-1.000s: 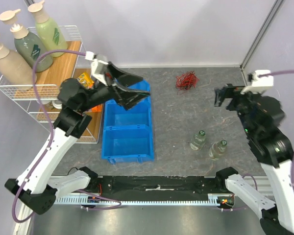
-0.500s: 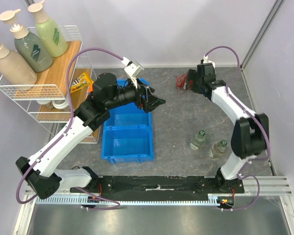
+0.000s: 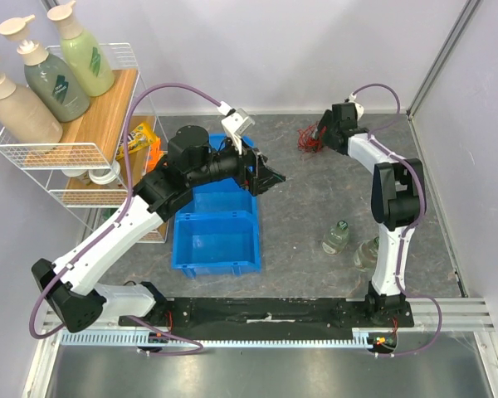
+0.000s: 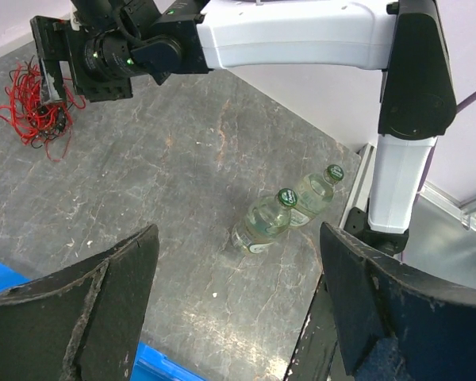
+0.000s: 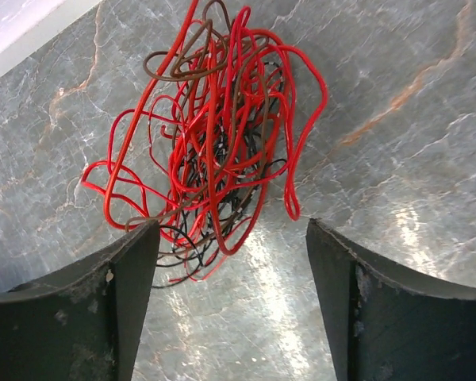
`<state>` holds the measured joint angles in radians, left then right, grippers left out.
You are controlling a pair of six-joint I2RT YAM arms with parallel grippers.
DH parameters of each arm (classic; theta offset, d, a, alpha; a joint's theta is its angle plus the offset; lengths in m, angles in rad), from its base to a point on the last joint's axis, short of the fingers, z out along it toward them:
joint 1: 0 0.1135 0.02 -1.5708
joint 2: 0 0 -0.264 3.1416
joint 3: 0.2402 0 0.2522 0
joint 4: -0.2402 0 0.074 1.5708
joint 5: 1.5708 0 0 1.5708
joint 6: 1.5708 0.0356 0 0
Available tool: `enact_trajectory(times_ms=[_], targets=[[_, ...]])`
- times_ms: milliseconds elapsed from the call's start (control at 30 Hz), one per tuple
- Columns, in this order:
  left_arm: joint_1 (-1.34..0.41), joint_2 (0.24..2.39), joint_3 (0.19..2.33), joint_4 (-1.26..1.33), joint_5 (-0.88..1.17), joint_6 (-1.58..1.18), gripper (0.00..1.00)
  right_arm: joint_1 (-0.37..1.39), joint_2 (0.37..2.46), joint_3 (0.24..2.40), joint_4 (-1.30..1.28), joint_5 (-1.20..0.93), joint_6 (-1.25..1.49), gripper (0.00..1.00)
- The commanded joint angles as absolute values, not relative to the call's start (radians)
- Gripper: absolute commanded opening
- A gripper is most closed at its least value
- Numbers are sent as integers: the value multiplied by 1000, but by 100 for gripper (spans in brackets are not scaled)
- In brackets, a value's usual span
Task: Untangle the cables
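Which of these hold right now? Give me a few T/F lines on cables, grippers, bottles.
1. The cables lie in one red-and-black tangle on the table. True.
2. The right gripper is shut on the tangle. False: its jaws stand wide open, with only the lowest strands between the fingers.
3. The left gripper is open and holds nothing. True.
4. Both bottles stand upright inside the blue bin. False: they stand side by side on the table, outside the bin.

Red-and-black tangle of cables (image 5: 210,135) on grey marbled tabletop (image 5: 397,119) — jaws wide apart at its near edge
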<state>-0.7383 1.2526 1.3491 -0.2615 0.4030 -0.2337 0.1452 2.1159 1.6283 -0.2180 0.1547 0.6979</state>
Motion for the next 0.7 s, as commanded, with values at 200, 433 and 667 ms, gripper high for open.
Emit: enact_trajectory(times_ms=[200,433,667], targets=[[-745,1275,1396,-258,448,-232,88,163,2166,1664,-133,57,715,50],[-746,1344,1408,-282,451,-236,88,201,1965,1528,-133,19,577,0],[-756,1440,1401,-285,456,-252,85,210,1623,1168,-104,-146,519,0]])
